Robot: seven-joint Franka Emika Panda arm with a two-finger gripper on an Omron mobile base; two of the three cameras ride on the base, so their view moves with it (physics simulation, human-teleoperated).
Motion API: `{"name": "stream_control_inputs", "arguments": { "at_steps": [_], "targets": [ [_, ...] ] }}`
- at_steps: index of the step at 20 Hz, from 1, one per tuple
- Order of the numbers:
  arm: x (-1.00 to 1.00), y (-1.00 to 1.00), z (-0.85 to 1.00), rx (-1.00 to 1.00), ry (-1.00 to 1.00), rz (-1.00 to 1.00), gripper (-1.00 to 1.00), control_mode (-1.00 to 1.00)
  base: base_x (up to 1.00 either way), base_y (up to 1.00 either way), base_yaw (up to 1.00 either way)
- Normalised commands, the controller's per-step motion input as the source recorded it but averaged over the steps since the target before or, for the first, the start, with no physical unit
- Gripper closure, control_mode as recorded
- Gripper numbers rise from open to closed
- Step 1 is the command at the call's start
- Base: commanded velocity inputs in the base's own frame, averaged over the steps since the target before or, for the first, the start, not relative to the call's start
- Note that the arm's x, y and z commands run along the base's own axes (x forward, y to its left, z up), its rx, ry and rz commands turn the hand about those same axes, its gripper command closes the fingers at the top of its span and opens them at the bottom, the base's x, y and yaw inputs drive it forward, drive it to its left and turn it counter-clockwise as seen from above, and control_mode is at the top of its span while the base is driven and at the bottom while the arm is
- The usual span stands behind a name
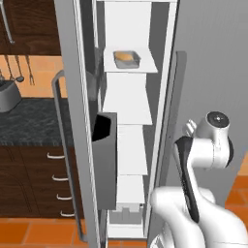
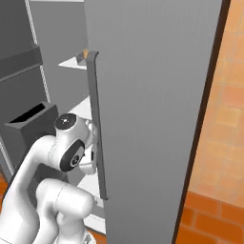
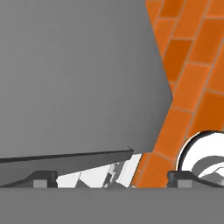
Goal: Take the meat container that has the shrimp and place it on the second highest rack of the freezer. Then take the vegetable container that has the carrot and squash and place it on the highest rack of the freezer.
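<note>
The freezer stands ajar, white shelves stacked in the gap. A metal container with something orange-tan sits on the second highest rack; contents too small to name, but that looks like step one done. The highest rack is barely visible at the frame's top. The left base view shows the shelves; the right base view mostly the grey door. The gripper has fingers spread wide, holding nothing, low by the door's edge above orange floor tiles.
</note>
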Motion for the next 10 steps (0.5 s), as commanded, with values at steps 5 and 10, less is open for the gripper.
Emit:
{"name": "stream_control_inputs", "arguments": {
  "at_steps": [5, 10],
  "targets": [
    [0.0, 0.0, 0.0, 0.0, 0.0, 0.0, -1.0, 1.0, -0.65, -0.51, 0.62],
    [0.0, 0.0, 0.0, 0.0, 0.0, 0.0, -1.0, 1.0, -0.25, 0.0, 1.0]
  ]
}}
